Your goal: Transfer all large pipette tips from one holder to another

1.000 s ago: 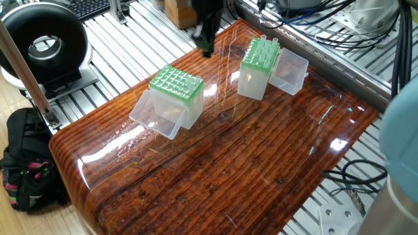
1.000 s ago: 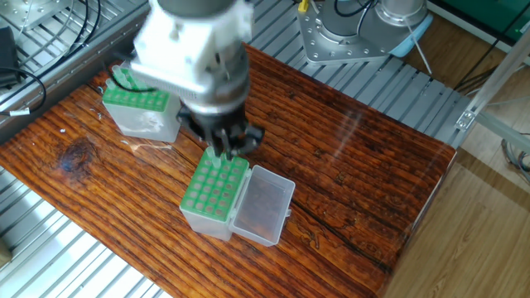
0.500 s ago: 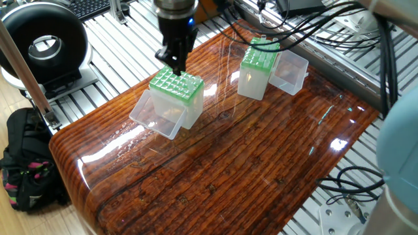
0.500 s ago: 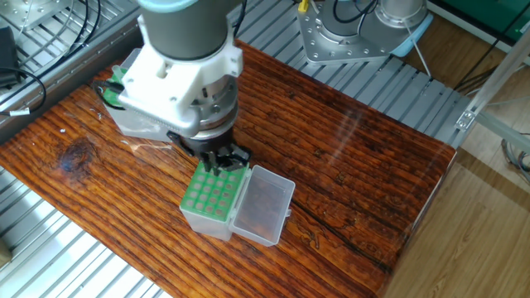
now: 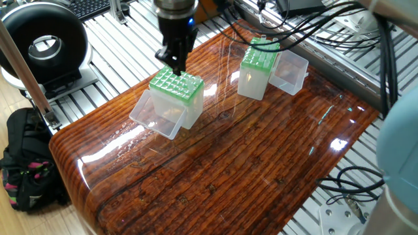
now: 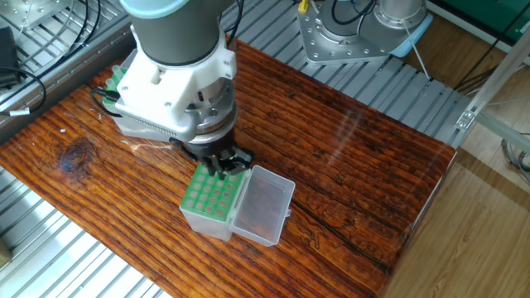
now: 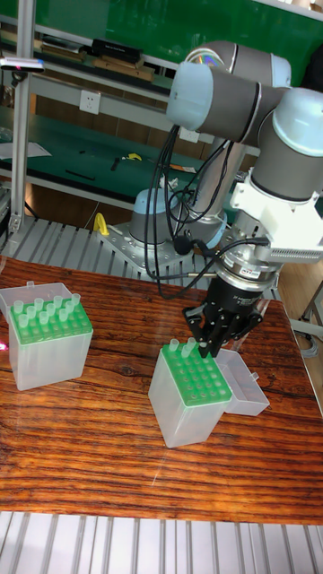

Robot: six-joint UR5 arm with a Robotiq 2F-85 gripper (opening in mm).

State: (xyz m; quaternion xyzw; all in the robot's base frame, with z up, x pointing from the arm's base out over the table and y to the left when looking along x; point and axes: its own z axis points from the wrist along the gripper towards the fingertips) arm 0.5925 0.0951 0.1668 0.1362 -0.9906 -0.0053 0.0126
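Note:
Two clear boxes with green tops serve as holders. The source holder (image 7: 45, 339) at the left carries several large pipette tips (image 7: 40, 312); it also shows as the far holder (image 5: 258, 64). The second holder (image 7: 193, 395) stands with its lid (image 7: 244, 384) open, and two tips (image 7: 182, 346) sit at its back corner. My gripper (image 7: 212, 347) is down on that holder's back edge, fingers close together, shut on a tip that is mostly hidden between them. From the other sides, the gripper (image 5: 175, 64) (image 6: 222, 164) touches the green top (image 6: 212, 194).
A black round device (image 5: 44, 46) stands off the table's left side and a dark bag (image 5: 26, 163) lies on the floor. Cables (image 5: 313, 19) run behind the far holder. The wooden table's rounded front edge (image 5: 98, 196) is near the camera.
Over the last second the gripper came a little across and down onto the near holder's back edge. In the last half second it only sank slightly.

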